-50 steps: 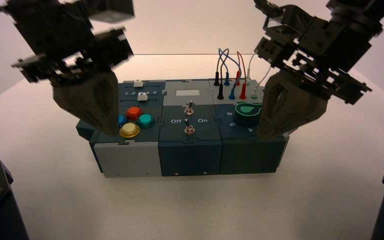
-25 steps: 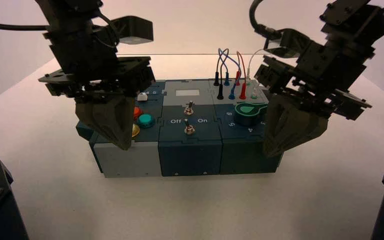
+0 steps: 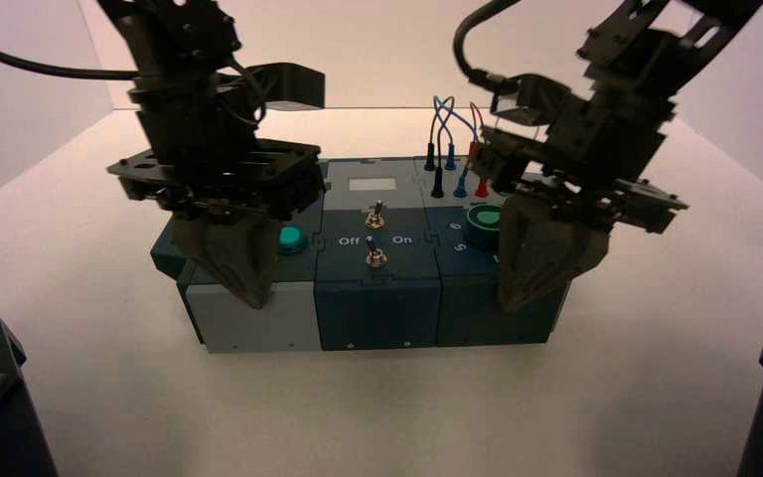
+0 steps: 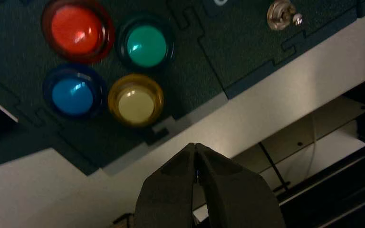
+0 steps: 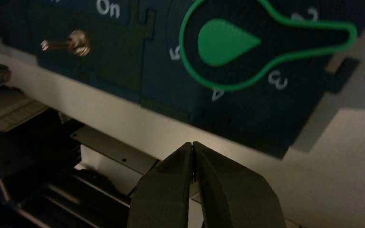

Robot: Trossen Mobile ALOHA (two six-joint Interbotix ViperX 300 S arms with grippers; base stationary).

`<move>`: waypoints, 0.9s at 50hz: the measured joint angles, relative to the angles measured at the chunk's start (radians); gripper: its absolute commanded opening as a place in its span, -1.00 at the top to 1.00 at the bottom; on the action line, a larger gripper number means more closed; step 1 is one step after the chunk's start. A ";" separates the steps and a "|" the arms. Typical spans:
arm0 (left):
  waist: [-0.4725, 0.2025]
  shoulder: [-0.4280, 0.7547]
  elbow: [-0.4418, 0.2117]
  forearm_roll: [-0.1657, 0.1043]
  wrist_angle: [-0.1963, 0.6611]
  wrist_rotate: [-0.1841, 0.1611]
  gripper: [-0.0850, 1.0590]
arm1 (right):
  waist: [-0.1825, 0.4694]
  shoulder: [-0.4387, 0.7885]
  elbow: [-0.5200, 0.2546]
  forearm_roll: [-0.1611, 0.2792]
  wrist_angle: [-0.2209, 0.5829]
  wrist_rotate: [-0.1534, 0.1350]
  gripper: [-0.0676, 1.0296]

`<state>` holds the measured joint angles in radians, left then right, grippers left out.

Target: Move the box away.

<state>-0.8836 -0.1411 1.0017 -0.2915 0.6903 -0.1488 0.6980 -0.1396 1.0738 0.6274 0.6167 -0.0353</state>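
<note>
Box (image 3: 378,273) mid-table. Left gripper (image 3: 248,295) and right gripper (image 3: 517,298), fingers pressed together, poised at near face, seemingly not yet touching. Risk: uneven push skewing box, or tips riding up onto buttons (image 4: 104,66).

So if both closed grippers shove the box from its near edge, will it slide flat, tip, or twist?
The box looks wide, low and flat-bottomed, so it will probably slide rather than tip. With the left gripper and right gripper near opposite ends of the front edge, twisting seems unlikely if they push evenly. The plugged wires look floppy and may sway.
</note>
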 measured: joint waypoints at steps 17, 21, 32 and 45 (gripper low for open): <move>0.038 0.071 -0.038 0.043 -0.009 0.014 0.91 | 0.011 0.110 -0.049 -0.021 -0.017 -0.002 0.92; 0.044 0.084 -0.040 0.046 -0.011 0.023 0.91 | 0.011 0.133 -0.063 -0.026 -0.018 -0.003 0.92; 0.080 0.132 -0.043 0.057 -0.032 0.037 0.90 | 0.011 0.170 -0.101 -0.046 -0.029 -0.002 0.92; 0.124 0.161 -0.072 0.058 -0.037 0.084 0.91 | 0.003 0.210 -0.144 -0.075 -0.029 -0.002 0.92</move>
<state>-0.7593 0.0199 0.9296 -0.2332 0.6535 -0.0644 0.7010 0.0706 0.9296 0.5522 0.5875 -0.0368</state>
